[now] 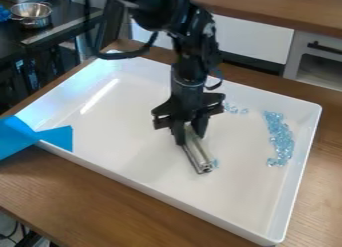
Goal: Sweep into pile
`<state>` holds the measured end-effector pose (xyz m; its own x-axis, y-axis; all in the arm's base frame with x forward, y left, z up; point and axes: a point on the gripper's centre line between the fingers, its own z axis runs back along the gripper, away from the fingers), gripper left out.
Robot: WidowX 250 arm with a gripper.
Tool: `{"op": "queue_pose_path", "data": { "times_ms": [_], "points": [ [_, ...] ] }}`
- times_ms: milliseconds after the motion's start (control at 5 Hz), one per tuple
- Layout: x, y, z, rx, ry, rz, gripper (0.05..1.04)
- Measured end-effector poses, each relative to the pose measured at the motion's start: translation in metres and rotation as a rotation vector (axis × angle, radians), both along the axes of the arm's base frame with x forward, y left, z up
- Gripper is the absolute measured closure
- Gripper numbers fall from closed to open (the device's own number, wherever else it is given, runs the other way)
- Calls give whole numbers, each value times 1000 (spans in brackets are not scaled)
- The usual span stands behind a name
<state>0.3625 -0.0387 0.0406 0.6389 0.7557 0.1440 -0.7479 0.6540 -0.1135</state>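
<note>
Showing translucent blue beads (280, 137) on the floor of a white tray (120, 136), chiefly in a long, loose band beside the wall at the right of the view; also in a small cluster (234, 109) farther back, and in a few stray pieces (215, 163) just beside the near end of a silvery metal tool (198, 152). Note the governing relation: from gripper (190, 133) to main band, well apart, toward the right of the view. Compare long axes: for the tool, from the fingers toward the near side of the tray, slightly rightward; for the band, roughly front to back, near the side wall. Observe the gripper, closed on the tool's upper part, with a finger to either side. See above it the black arm (190, 51), near the middle of the tray. Judged as mid-task, with scattered beads yet to be joined to the band. Probably calling next for a low, broadside sweep of the strays rightward. Liable to fail through beads slipping past the tool's end. Outward: a blue cloth-like piece (57, 137) over the tray's left rim, and a wooden table (120, 206) beneath.
</note>
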Motion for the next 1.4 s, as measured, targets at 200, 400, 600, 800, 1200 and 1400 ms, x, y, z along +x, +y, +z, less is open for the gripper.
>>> {"op": "queue_pose_path", "data": {
  "times_ms": [200,400,600,800,1200,1400],
  "points": [
    [11,-14,0,-3,-14,15,707],
    [22,-28,-2,1,-24,26,707],
    [32,-46,-4,3,-33,35,707],
    [40,-61,-4,-7,-25,39,707],
    [52,-84,-1,-47,0,50,707],
    [52,-88,2,-64,9,13,707]
  ]
}}
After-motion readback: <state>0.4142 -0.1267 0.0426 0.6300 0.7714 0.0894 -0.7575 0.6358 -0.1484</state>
